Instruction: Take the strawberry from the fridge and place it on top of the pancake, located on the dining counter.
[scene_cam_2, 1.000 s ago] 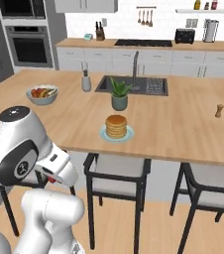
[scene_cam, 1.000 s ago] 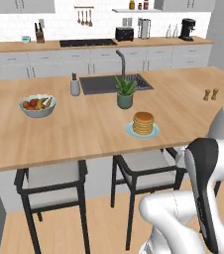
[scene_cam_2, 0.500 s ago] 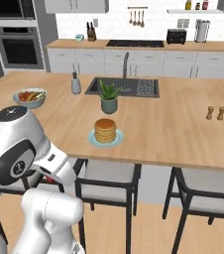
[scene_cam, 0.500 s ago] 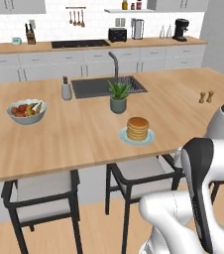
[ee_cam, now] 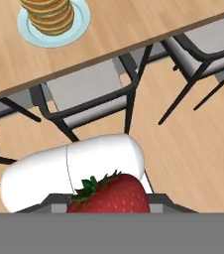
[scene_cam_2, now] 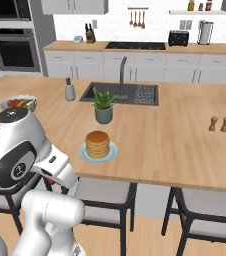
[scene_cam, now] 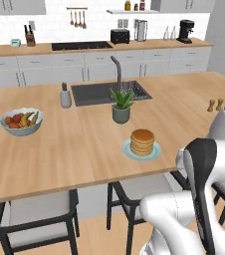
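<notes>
While the end effector (ee_cam: pixel 109 211) gripped the strawberry (ee_cam: pixel 111 194) for carrying, it hung below the worktop (ee_cam: pixel 134 30), short of the pancake (ee_cam: pixel 48 14).

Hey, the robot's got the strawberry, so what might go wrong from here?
The strawberry sits low in the hand, below the dining counter edge, so lifting it may knock the edge or a stool. The pancake stack is small; the berry may roll off onto the plate.
</notes>
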Tool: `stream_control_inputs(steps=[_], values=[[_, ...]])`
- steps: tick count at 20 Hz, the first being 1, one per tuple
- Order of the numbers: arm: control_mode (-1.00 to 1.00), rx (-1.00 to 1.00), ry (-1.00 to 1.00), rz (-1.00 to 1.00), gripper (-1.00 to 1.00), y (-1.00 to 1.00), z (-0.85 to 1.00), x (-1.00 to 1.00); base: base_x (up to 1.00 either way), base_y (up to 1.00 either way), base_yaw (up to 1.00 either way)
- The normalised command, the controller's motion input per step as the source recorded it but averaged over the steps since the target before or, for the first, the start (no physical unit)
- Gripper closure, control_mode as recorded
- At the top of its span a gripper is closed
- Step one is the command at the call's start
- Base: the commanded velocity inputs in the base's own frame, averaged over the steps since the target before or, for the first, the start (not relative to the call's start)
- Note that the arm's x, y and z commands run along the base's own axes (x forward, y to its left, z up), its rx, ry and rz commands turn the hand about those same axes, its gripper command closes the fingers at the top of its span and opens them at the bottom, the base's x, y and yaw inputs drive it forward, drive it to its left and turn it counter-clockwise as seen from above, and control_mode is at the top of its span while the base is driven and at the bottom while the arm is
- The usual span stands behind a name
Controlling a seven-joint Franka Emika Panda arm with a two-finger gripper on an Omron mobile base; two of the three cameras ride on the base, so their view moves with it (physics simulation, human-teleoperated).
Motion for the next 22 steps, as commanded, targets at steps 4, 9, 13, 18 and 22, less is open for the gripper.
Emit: stream_control_inputs(steps=[4,9,13,18,22], values=[[1.00,0.00,0.00,0.00,1.00,0.00,0.00,0.00,0.47,0.00,0.02],[1.00,0.00,0.00,0.00,1.00,0.00,0.00,0.00,0.42,0.00,0.05],[1.00,0.00,0.00,0.00,1.00,0.00,0.00,0.00,0.39,0.00,0.06],[-1.00,0.00,-0.03,0.05,1.00,0.00,0.04,0.72,0.10,0.00,0.01],[-1.00,0.05,0.00,0.11,1.00,-0.11,0.09,1.00,0.00,0.00,0.00]])
